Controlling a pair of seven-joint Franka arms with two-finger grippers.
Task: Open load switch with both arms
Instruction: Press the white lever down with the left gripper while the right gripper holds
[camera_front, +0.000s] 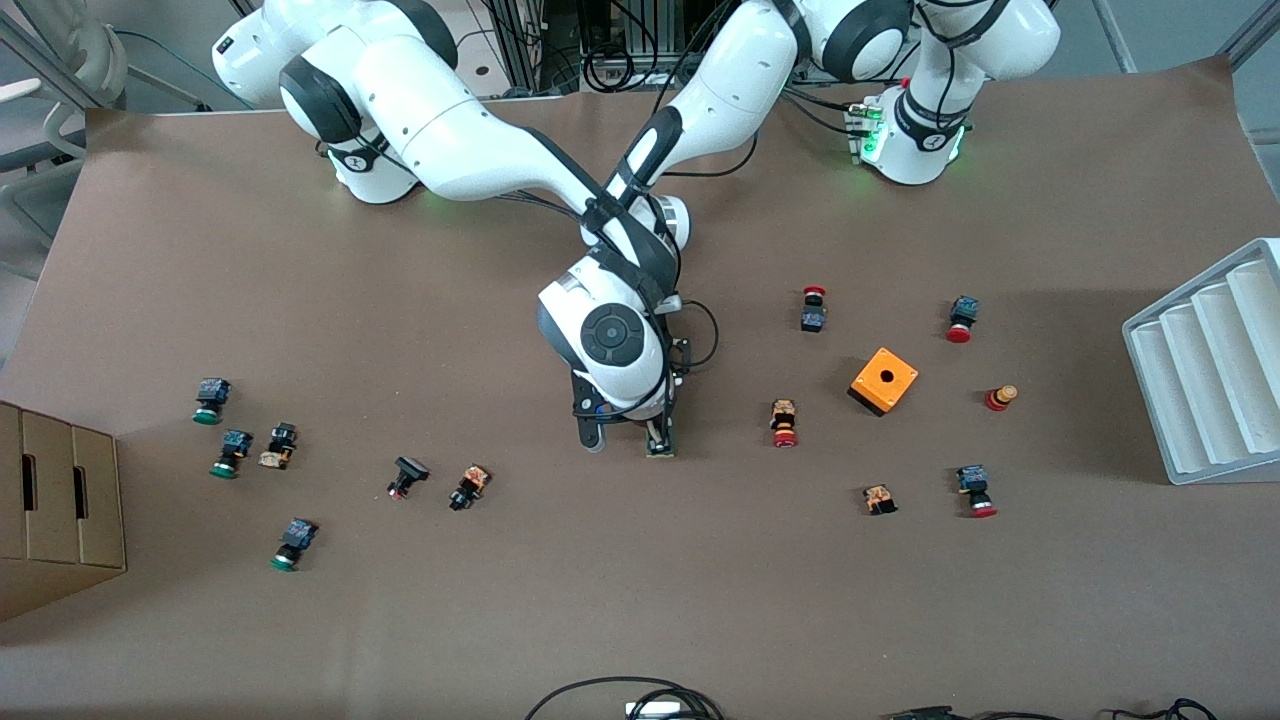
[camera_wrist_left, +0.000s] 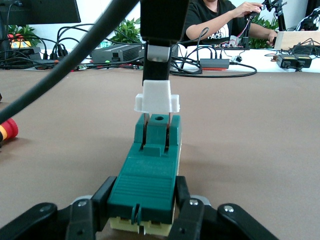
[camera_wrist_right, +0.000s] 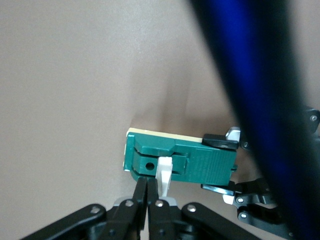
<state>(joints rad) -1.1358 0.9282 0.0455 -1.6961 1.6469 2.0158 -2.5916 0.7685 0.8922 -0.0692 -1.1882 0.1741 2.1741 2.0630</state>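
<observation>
The load switch (camera_front: 660, 441), a narrow dark-green block on a cream base, is held a little above the brown table in the middle, under both arms' crossed wrists. My left gripper (camera_wrist_left: 145, 194) lies low at the table and is shut on the end of the load switch's body, one finger on each side. The white tab (camera_wrist_left: 156, 97) stands raised at the other end. My right gripper (camera_wrist_right: 151, 186) comes down from above with its fingers shut together. Its tips touch the side of the white tab (camera_wrist_right: 164, 172) and hold nothing between them.
An orange box with a hole (camera_front: 884, 380) and red-capped push buttons (camera_front: 785, 423) lie toward the left arm's end. Green-capped push buttons (camera_front: 211, 400) lie toward the right arm's end. A white ribbed tray (camera_front: 1210, 365) and a cardboard box (camera_front: 55, 510) stand at the table's ends.
</observation>
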